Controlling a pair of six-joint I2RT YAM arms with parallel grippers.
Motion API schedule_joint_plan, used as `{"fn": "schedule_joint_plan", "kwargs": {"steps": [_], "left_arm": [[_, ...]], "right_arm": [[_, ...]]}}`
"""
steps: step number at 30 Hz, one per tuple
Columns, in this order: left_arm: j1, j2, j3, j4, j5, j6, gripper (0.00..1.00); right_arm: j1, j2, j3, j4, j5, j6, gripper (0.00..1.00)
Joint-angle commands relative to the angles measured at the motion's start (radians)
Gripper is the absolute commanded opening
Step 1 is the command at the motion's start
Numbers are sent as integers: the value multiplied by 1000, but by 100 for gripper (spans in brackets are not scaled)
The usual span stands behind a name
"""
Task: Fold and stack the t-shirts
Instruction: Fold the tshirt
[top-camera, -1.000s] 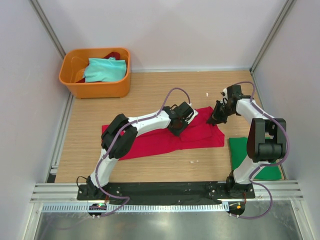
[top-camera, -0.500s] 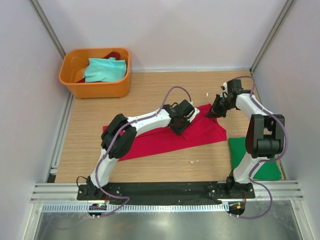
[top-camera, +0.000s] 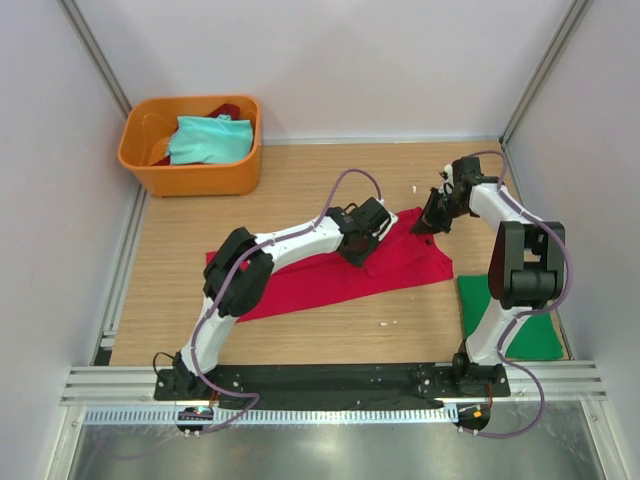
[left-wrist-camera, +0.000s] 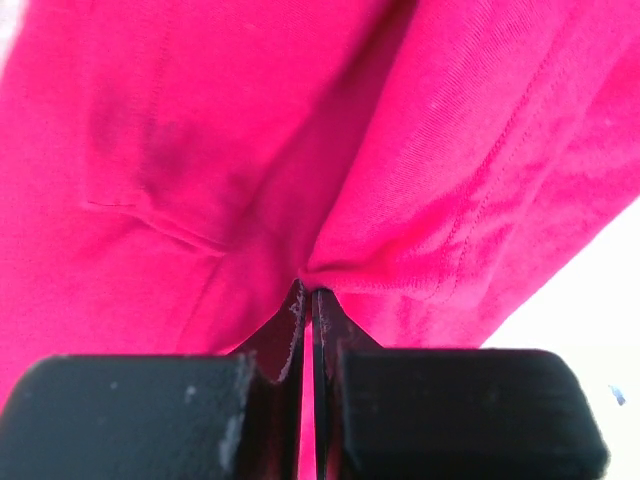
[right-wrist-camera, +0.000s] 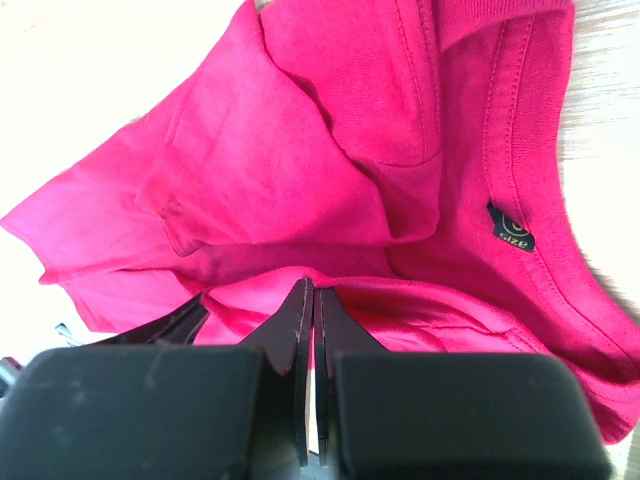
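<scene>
From above you see the red shirt (top-camera: 320, 280) spread on the table (top-camera: 300, 190) — only your wrist views show left gripper (left-wrist-camera: 311, 293) and right gripper (right-wrist-camera: 308, 288) each clamped on its fabric; right wrist alone catches the collar label (right-wrist-camera: 511, 232).

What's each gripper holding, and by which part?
Both hold the red t-shirt. The left gripper is shut on a pinched fold mid-shirt; the right gripper is shut on a fold near the collar.
</scene>
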Motion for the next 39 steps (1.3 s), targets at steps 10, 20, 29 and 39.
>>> {"fn": "schedule_joint_plan", "kwargs": {"steps": [10, 20, 29, 39], "left_arm": [[-4, 32, 60, -36, -6, -2, 18], [24, -104, 31, -57, 43, 37, 47], [41, -71, 105, -5, 278, -4, 41], [39, 58, 41, 47, 427, -41, 35]], "right_arm": [[4, 34, 33, 13, 29, -5, 2], [4, 30, 98, -85, 172, -59, 20], [21, -47, 58, -80, 105, -68, 27], [22, 26, -55, 81, -37, 54, 19]]}}
